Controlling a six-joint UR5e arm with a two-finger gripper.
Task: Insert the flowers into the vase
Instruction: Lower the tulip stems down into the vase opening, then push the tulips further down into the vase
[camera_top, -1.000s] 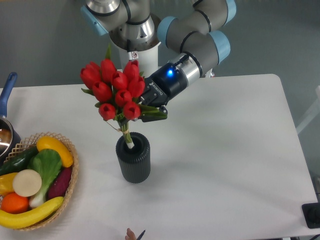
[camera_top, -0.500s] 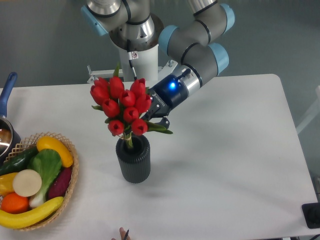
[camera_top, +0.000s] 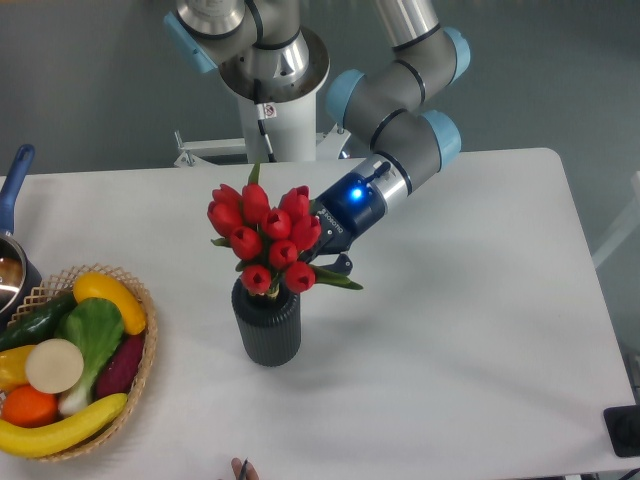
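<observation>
The pincer (camera_top: 318, 262) pinches the flowers (camera_top: 266, 238) low on their leaves, its fingers mostly hidden behind the buds. Just below and to its left, the stems have entered the mouth of the vase (camera_top: 267, 321) on the worktop (camera_top: 450, 300). The insertion looks nearly finished; the next move likely calls for letting go and backing away without tipping the vase.

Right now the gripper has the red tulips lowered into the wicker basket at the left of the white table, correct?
Not quite. The fixed camera view shows the red tulips lowered into the dark ribbed vase, not the wicker basket, which holds only fruit and vegetables. The gripper is at the bunch, on the white table.
</observation>
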